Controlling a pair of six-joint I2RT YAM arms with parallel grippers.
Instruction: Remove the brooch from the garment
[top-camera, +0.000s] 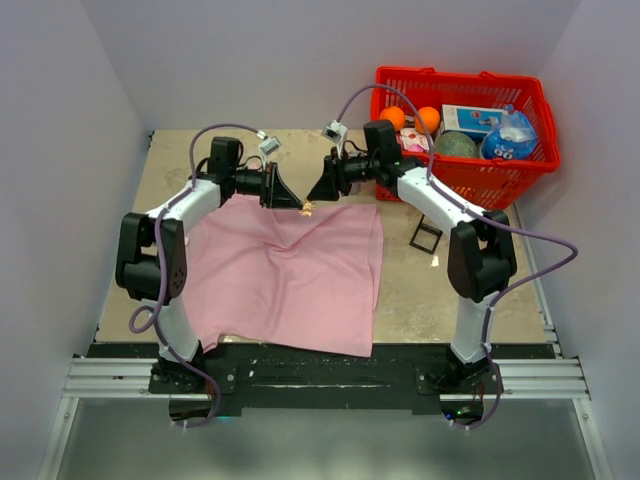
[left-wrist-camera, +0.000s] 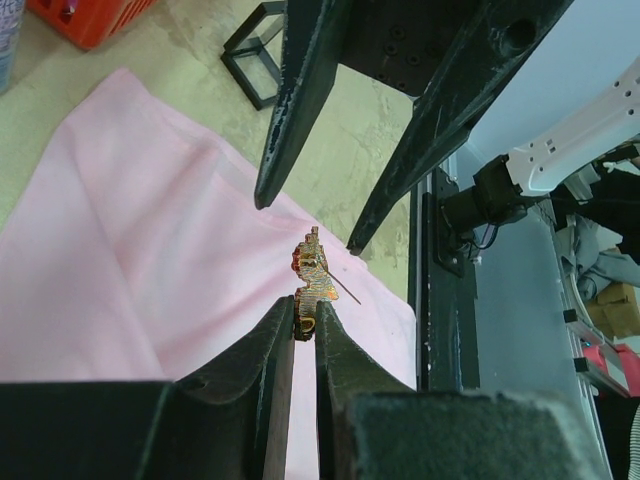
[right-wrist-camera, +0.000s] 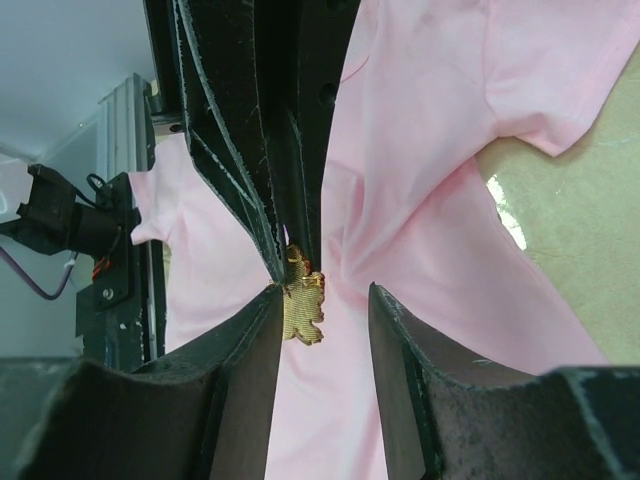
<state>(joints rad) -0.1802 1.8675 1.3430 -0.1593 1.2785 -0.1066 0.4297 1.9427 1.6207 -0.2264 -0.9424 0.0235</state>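
Enclosure: plain pale lilac-grey back wall (top-camera: 300, 60), left wall (top-camera: 50, 200) and right wall (top-camera: 600, 200), closing three sides.
Work surface: tan table (top-camera: 450, 290), mottled and scuffed, spanning the space between the walls.
Near edge: black base plate (top-camera: 320, 365) across the front, seated on silver aluminium rails (top-camera: 110, 378) running side to side.
Below the front edge: smooth grey floor (top-camera: 320, 440) with a dull sheen.
Lighting: even, diffuse, overhead; shadows short and soft.
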